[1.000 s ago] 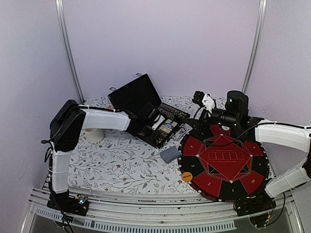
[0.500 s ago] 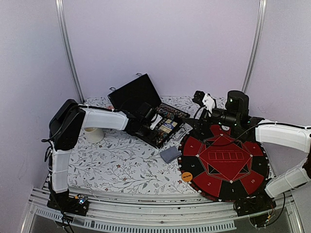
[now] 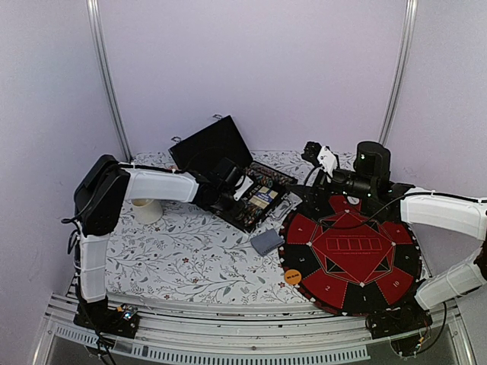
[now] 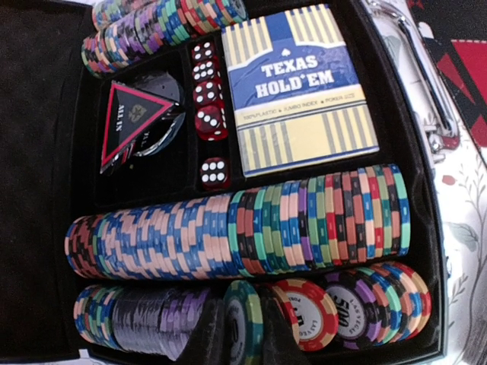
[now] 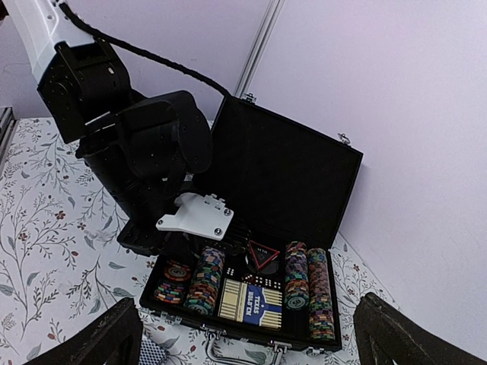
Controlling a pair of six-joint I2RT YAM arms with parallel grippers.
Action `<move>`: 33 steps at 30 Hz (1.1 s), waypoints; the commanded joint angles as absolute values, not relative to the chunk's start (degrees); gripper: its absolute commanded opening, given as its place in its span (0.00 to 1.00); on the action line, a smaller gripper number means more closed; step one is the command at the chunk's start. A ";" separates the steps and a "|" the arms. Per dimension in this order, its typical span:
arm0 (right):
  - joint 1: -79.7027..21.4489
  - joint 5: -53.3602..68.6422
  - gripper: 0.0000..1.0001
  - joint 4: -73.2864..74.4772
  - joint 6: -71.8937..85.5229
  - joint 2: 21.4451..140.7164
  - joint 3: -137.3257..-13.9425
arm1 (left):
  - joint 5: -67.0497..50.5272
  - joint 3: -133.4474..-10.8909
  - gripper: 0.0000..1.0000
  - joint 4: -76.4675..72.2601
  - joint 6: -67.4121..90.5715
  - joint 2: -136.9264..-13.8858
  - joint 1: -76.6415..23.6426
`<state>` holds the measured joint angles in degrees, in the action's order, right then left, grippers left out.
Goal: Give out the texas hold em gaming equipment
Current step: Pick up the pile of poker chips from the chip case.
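An open black case (image 3: 221,144) holds rows of multi-coloured poker chips (image 4: 243,228), a "Texas Hold'em" card box (image 4: 300,84), red dice (image 4: 207,99) and a triangular all-in marker (image 4: 135,118). My left gripper (image 4: 243,334) reaches into the case (image 3: 230,188); its fingers are closing on a green chip (image 4: 242,312) that stands on edge. My right gripper (image 5: 253,341) is open and empty, raised behind the round mat (image 3: 316,156) and facing the case. A grey-blue card deck (image 3: 266,242) lies on the cloth. An orange button disc (image 3: 293,277) lies on the mat.
A round red and black poker mat (image 3: 350,251) covers the right of the table. A cream cup (image 3: 146,210) stands at the left by the left arm. The case lid (image 5: 289,175) stands upright at the back. A floral cloth (image 3: 190,258) covers the table.
My left gripper has closed farther inside the case. The right arm, deck and orange disc have not moved.
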<state>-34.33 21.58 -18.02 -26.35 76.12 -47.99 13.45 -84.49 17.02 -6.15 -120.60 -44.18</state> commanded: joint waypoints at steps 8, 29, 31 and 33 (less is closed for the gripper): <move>-34.21 22.24 0.99 -17.66 -25.67 73.82 -47.36 | 7.80 -82.04 0.00 20.22 -6.24 -120.35 -42.97; -34.21 24.31 0.99 -17.09 -24.52 73.47 -47.40 | -4.07 -75.52 0.00 9.68 0.63 -110.18 -40.71; -34.18 24.50 0.99 -17.06 -24.43 73.54 -47.45 | -4.32 -75.81 0.00 9.47 0.70 -110.28 -40.63; -34.19 24.60 0.99 -16.80 -24.39 73.52 -47.52 | -5.52 -75.72 0.00 9.40 1.11 -109.74 -40.40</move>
